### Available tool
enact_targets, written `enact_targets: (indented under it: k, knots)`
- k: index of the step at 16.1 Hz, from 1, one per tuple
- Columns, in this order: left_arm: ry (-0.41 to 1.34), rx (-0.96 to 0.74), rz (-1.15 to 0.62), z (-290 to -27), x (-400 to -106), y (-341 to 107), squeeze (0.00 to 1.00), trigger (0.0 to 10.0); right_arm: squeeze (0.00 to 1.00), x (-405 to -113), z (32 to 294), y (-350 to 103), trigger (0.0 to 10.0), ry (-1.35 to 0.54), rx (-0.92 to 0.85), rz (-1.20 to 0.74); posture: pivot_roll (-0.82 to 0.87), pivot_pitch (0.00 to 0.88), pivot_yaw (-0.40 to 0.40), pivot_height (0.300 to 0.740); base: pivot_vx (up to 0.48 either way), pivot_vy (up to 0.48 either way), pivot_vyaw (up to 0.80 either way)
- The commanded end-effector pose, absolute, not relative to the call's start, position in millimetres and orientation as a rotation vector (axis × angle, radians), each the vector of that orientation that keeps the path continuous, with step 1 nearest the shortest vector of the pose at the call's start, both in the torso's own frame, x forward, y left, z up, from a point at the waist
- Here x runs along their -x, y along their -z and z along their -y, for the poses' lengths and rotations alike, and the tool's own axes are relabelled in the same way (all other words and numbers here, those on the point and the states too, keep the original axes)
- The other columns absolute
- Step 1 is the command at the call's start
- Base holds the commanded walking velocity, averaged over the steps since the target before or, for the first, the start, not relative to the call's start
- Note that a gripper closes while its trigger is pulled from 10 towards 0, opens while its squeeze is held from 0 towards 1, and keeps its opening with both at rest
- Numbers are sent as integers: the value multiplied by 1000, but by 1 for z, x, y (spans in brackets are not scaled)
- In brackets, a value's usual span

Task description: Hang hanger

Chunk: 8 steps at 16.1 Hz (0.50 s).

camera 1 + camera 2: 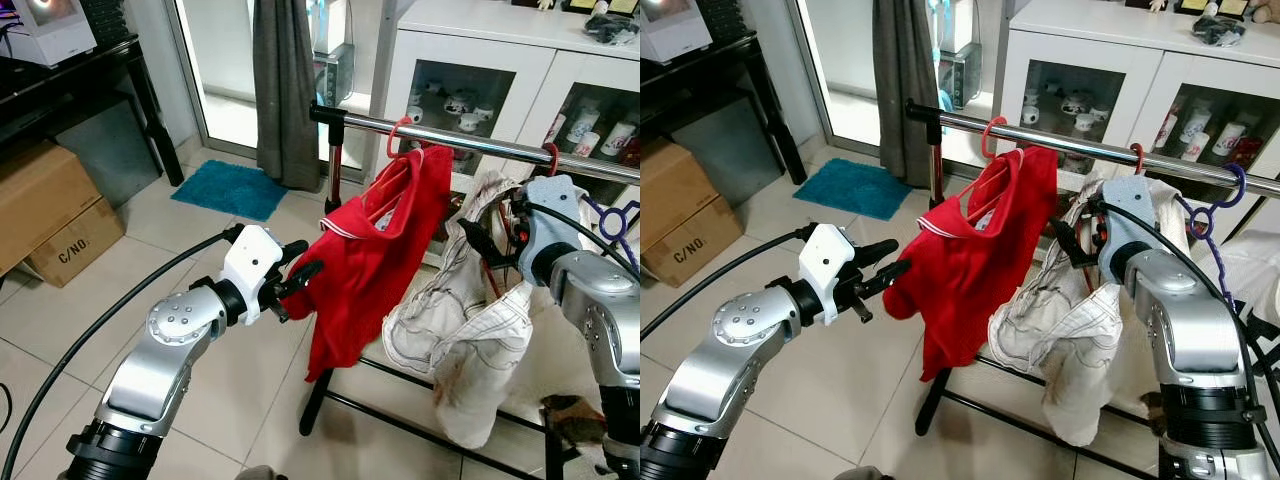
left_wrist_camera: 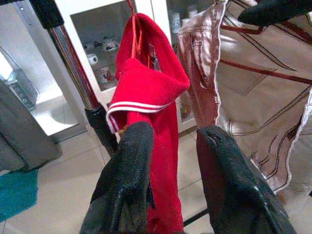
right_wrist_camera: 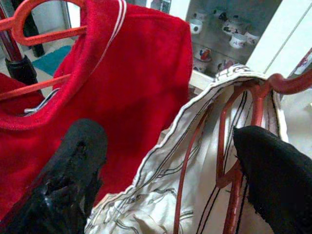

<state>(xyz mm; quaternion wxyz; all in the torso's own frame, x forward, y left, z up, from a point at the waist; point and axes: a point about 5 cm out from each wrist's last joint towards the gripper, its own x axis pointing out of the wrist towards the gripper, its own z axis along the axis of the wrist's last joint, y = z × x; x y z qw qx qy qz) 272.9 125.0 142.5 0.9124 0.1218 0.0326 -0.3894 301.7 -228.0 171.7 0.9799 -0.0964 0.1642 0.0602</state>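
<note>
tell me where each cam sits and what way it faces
Left eye, head: down at red shirt on rack rail; both arms.
Right eye: same scene, white garment.
Left wrist: along open left gripper toward the shirt.
Right wrist: along open right gripper at dark red hanger.
All share the shirt.

Bright, even daylight from the glass door [image 1: 225,80] behind the curtain [image 1: 285,90], washing out the tiled floor [image 1: 200,250] there. Glare streaks along the chrome rail [image 1: 480,140]. Soft shadows only. Head views sharp. Wrist views softer, with black fingers [image 2: 126,185] blurred up close and the cabinet [image 3: 219,29] out of focus.
</note>
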Motion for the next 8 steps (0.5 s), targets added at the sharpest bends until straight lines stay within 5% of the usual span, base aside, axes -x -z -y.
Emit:
enact_targets:
  k: [1,8]
  knots:
    - [823,-261,-55,-122,-273,-146,0,10000,1000,-300,228,-176,10000,-122,194,-321,-53,0,30,740,0,0,0]
    - [822,-265,-57,-123,-273,-147,0,10000,1000,-301,232,-177,10000,-119,208,-326,-53,0,31,740,0,0,0]
